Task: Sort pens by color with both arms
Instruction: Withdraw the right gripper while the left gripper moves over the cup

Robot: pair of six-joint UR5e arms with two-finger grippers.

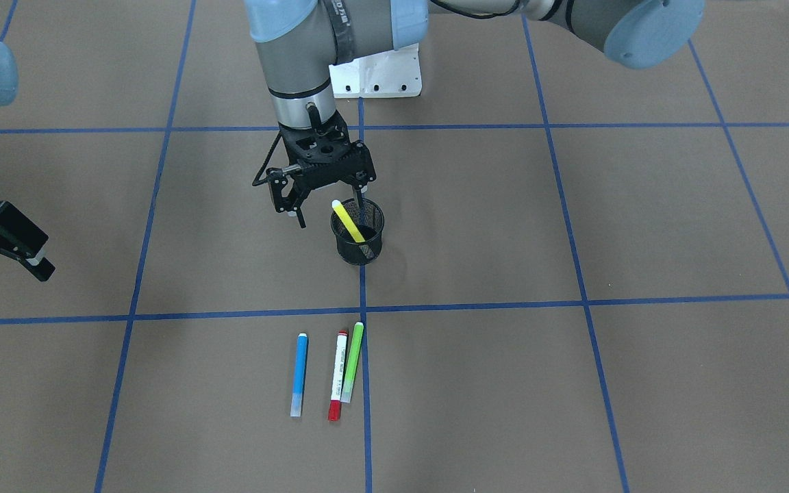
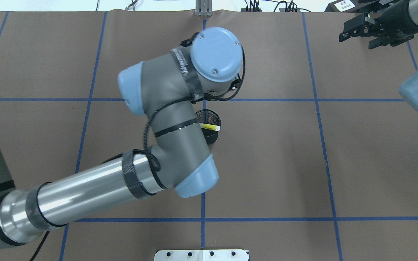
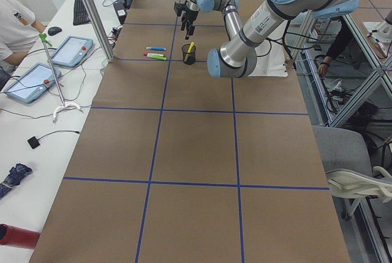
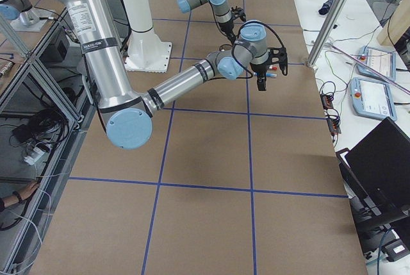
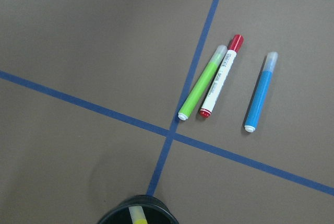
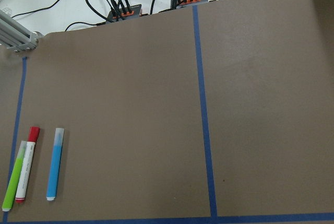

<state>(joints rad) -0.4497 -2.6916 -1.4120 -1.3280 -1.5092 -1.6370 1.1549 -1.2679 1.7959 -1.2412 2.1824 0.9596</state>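
Observation:
A yellow pen (image 1: 348, 222) leans inside the black mesh cup (image 1: 358, 236) near the table's middle; its tip (image 2: 209, 127) sticks out past the left arm in the overhead view. My left gripper (image 1: 329, 209) hangs open just above the cup's rim and holds nothing. On the table beyond the cup lie a blue pen (image 1: 299, 374), a white pen with red ends (image 1: 337, 375) and a light green pen (image 1: 352, 361), the last two touching. My right gripper (image 1: 11, 270) is open and empty, far off to the side, also seen as the right gripper (image 2: 361, 34) at the table's corner.
Blue tape lines (image 1: 361, 308) divide the brown table into squares. The left arm covers a small part of the cup from overhead. A white pedestal base (image 1: 377, 75) stands behind the cup. Cables and connectors (image 6: 122, 12) lie past the far edge.

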